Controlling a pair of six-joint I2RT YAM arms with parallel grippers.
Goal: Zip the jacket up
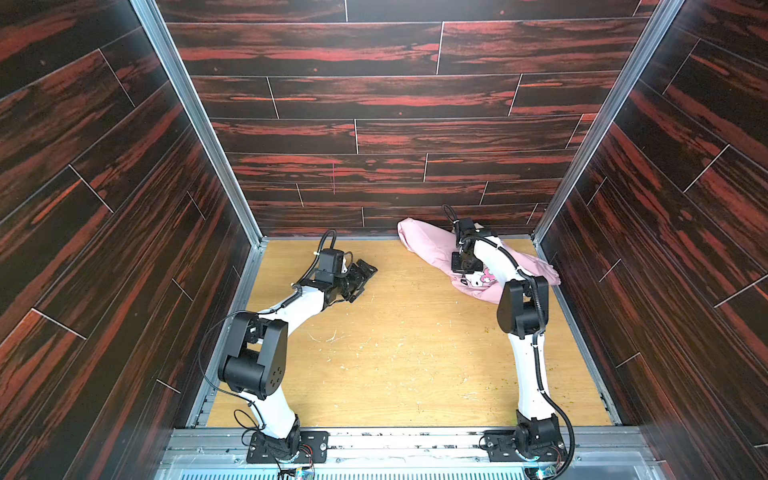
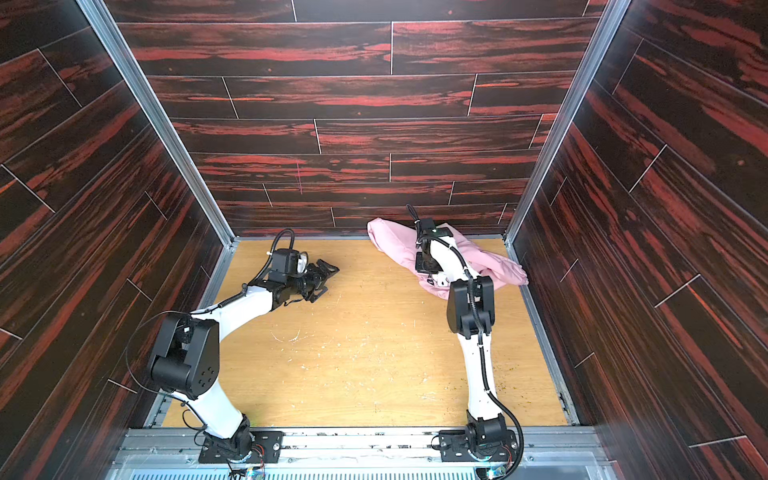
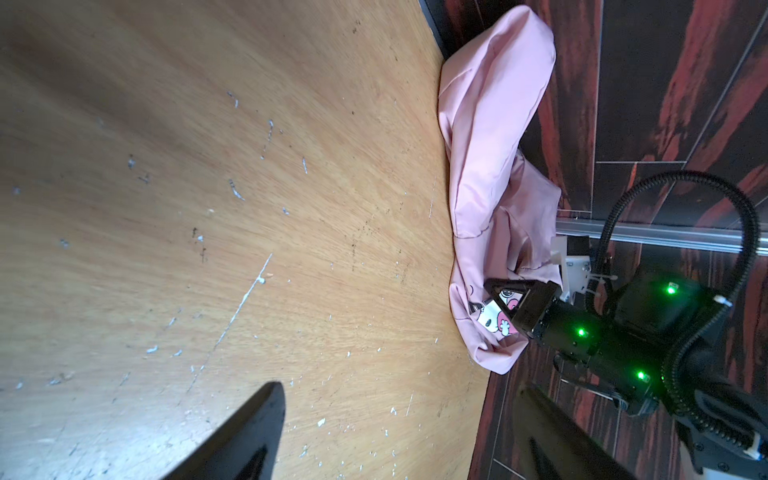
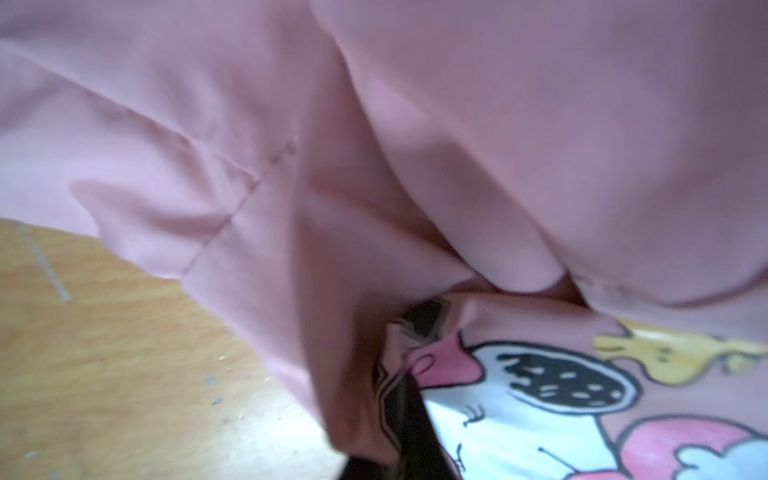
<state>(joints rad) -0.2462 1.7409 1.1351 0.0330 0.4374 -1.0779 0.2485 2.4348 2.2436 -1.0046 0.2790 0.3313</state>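
Note:
The jacket (image 1: 428,245) (image 2: 395,245) is a crumpled light-pink heap in the table's back right corner, touching the back wall. Its cartoon print (image 1: 478,279) (image 4: 561,395) faces up at the near end. No zipper shows. My right gripper (image 1: 465,270) (image 2: 428,270) points down onto that near end and is shut on a fold of pink fabric beside the print (image 4: 411,374). The left wrist view shows the jacket (image 3: 490,124) and this right gripper (image 3: 505,299) pressed into it. My left gripper (image 1: 365,282) (image 2: 328,280) (image 3: 401,390) hovers open over bare wood, left of the jacket, holding nothing.
The wooden table (image 1: 395,353) is scratched and speckled with white marks. Dark red plank walls close it in at the back and on both sides, with aluminium posts (image 1: 582,166) in the corners. A metal rail (image 1: 415,436) along the front edge carries both arm bases.

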